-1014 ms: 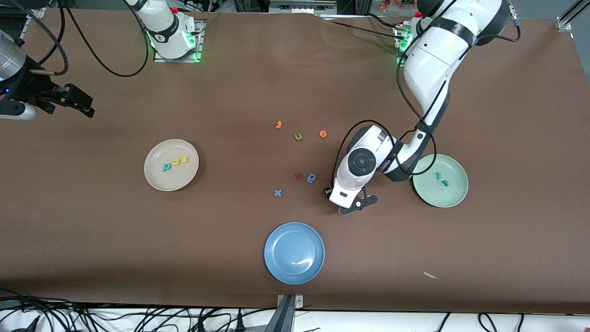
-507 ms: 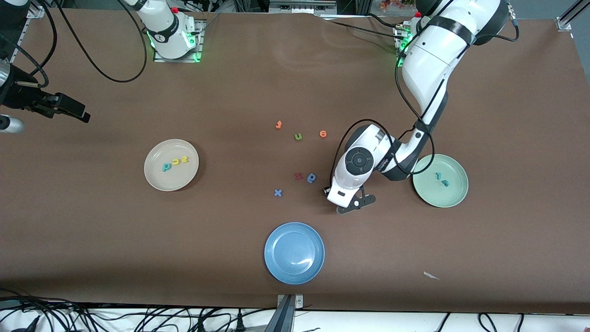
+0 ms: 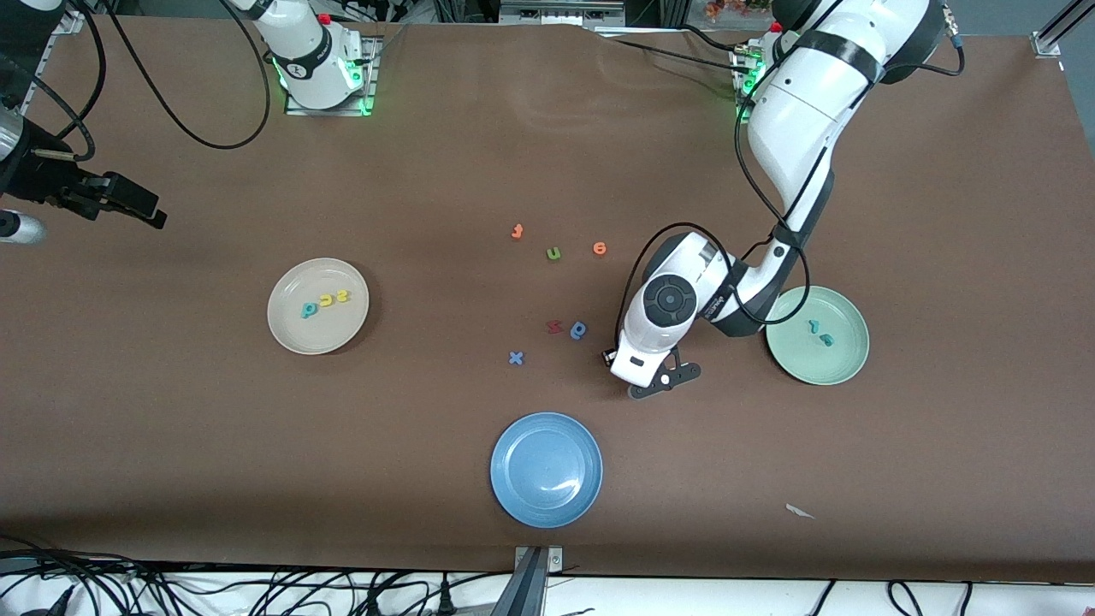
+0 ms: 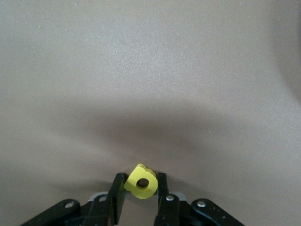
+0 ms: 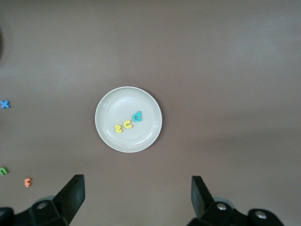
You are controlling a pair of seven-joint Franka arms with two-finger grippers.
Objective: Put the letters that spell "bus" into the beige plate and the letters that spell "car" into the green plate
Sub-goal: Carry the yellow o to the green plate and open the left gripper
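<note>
left hand [image 4: 139, 184] is down on the bench between the blue plate [image 3: 546, 469] and the green plate [image 3: 817, 334], fingers clenched on the yellow a [image 4: 140, 181]. it sits cocked between the tips, so a lift could flick it loose. right hand [image 5: 136, 195] waits spread wide over the beige plate [image 5: 128, 119], which holds a teal d and two yellow letters.

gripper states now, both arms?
Left gripper: closed on the yellow a, at the table between blue and green plates.
Right gripper: open, empty, waiting.
</note>
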